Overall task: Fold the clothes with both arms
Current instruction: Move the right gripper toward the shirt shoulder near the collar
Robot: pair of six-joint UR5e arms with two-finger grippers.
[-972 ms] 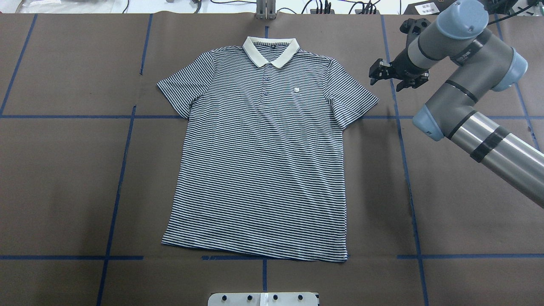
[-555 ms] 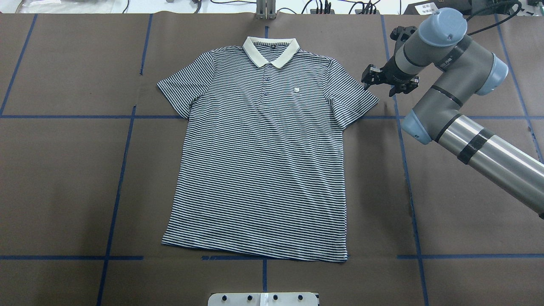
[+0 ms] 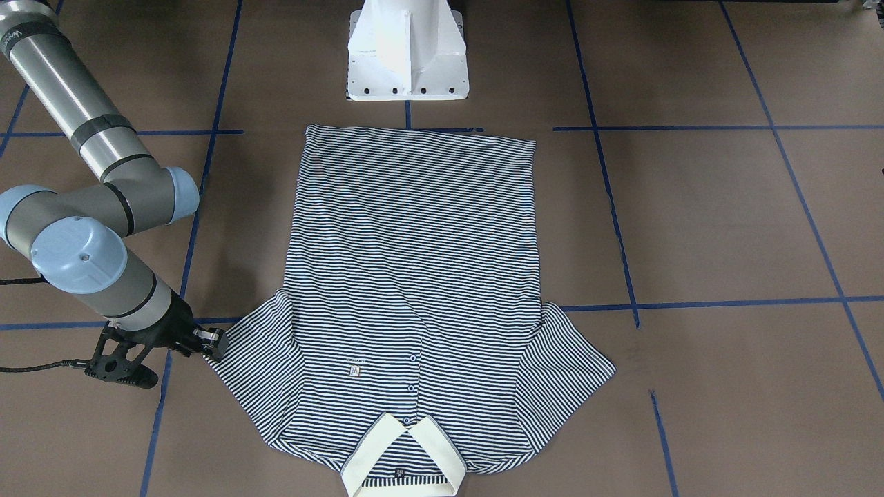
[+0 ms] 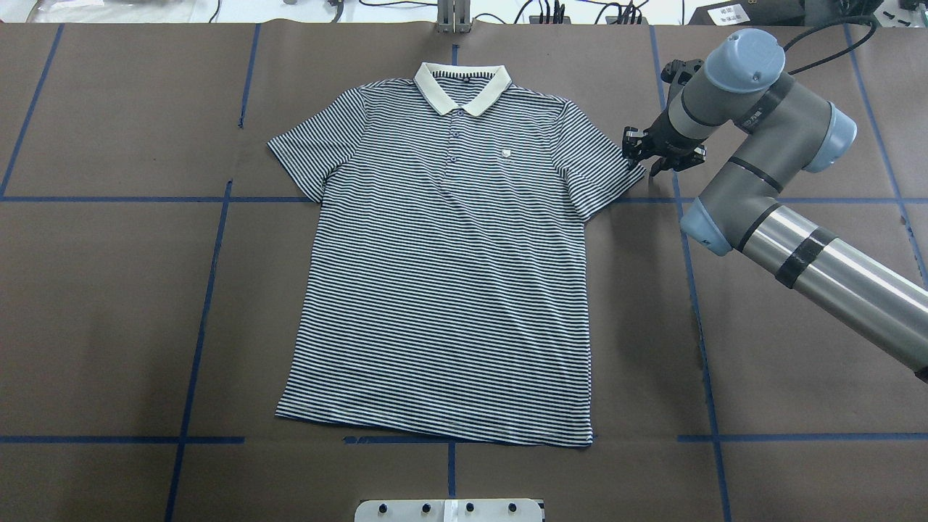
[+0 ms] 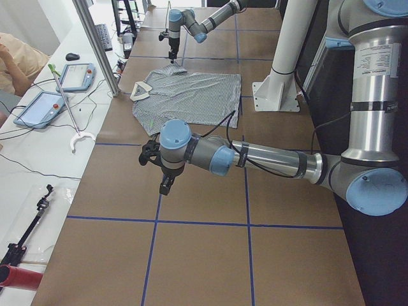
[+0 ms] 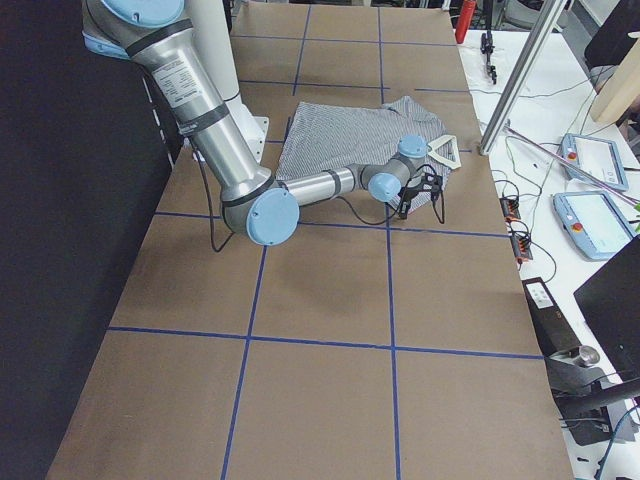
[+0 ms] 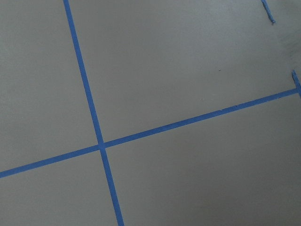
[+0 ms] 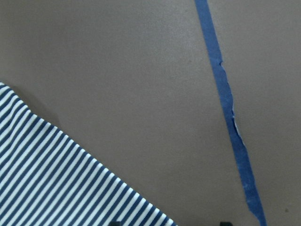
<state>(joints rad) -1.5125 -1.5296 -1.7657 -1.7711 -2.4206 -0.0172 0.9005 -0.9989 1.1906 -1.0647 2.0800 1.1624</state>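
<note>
The striped polo shirt [image 4: 449, 275] lies flat and face up on the brown table, its cream collar [image 4: 462, 87] at the far edge. My right gripper [image 4: 650, 158] is down at the table at the outer tip of the shirt's right-hand sleeve [image 4: 605, 170]. In the front view it [image 3: 210, 343] sits against the sleeve's corner. The right wrist view shows the striped edge [image 8: 56, 179] and two fingertips set apart, so it is open and holds nothing. The left gripper [image 5: 164, 182] shows only in the left side view, over bare table short of the shirt [image 5: 191, 95]. Whether it is open or shut I cannot tell.
Blue tape lines [image 4: 210, 290] divide the brown table cover. The white pedestal base [image 3: 407, 48] stands just behind the shirt's hem. A side bench carries tablets [image 5: 80, 75] and cables, with a person's arm [image 5: 16, 57] at its far end and a metal post [image 5: 95, 44] at the table's edge.
The right arm has lowered, bringing its gripper down at the sleeve's tip. The shirt has not moved.
</note>
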